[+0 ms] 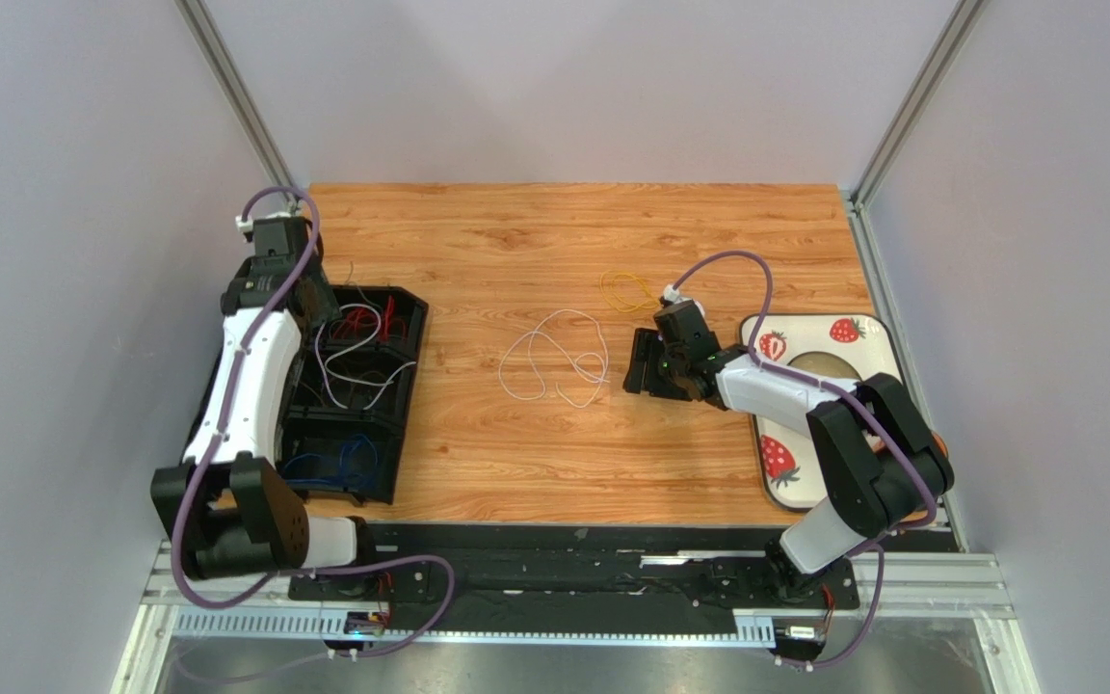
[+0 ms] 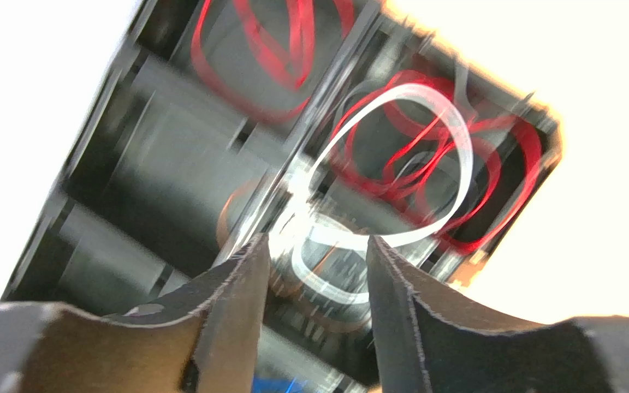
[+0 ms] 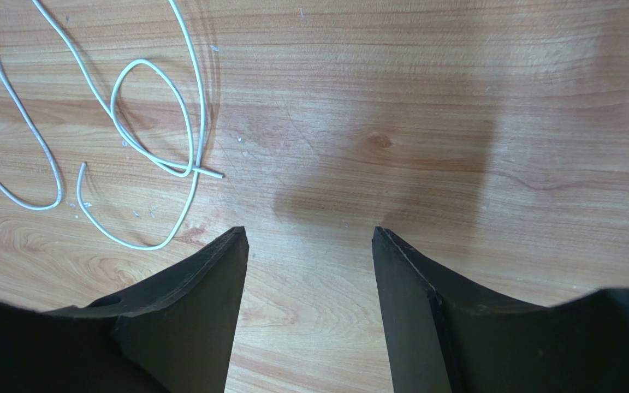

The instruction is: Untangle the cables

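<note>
A black compartment tray (image 1: 410, 379) at the left holds tangled cables: red ones (image 1: 373, 311), white ones (image 1: 358, 379) and blue ones (image 1: 332, 466). My left gripper (image 1: 318, 300) hovers over the tray's far end. In the blurred left wrist view it (image 2: 316, 247) is open, with a white loop (image 2: 460, 155) and red loops (image 2: 293, 37) lying beyond its tips. A loose white cable (image 1: 554, 362) lies looped at mid-table and a small yellow one (image 1: 625, 289) lies farther back. My right gripper (image 1: 644, 362) is open and empty (image 3: 309, 233) just right of the white cable (image 3: 203, 171).
A white plate with strawberry pictures (image 1: 865, 347) lies at the right edge under the right arm. Metal frame posts and grey walls enclose the table. The tray has several compartments with raised dividers (image 2: 326, 90).
</note>
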Robot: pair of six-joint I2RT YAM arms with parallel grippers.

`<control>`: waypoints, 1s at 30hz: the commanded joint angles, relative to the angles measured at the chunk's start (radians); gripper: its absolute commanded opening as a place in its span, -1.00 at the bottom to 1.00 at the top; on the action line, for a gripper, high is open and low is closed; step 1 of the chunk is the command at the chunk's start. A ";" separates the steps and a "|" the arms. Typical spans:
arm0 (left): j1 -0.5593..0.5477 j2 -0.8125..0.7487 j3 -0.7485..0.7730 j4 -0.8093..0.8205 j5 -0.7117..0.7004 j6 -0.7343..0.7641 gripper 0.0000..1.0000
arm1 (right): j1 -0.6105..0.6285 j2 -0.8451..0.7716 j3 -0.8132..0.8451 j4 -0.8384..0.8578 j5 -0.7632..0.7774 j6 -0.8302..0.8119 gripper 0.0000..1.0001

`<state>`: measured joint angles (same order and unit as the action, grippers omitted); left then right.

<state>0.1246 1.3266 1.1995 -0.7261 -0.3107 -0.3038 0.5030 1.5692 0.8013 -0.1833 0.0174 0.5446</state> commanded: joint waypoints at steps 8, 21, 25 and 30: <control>-0.002 0.373 0.279 0.034 0.130 0.152 0.00 | 0.003 -0.028 0.006 0.022 0.009 -0.009 0.22; 0.007 0.519 0.291 0.054 0.093 0.204 -0.01 | 0.005 -0.024 0.009 0.022 0.007 -0.008 0.22; 0.009 0.537 0.288 0.054 0.065 0.207 -0.02 | 0.005 -0.021 0.009 0.022 0.007 -0.008 0.22; 0.009 0.530 0.287 0.054 0.039 0.206 -0.06 | 0.005 -0.023 0.007 0.022 0.007 -0.006 0.22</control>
<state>0.1268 1.8668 1.4563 -0.6876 -0.2443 -0.1196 0.5030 1.5692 0.8013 -0.1833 0.0174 0.5446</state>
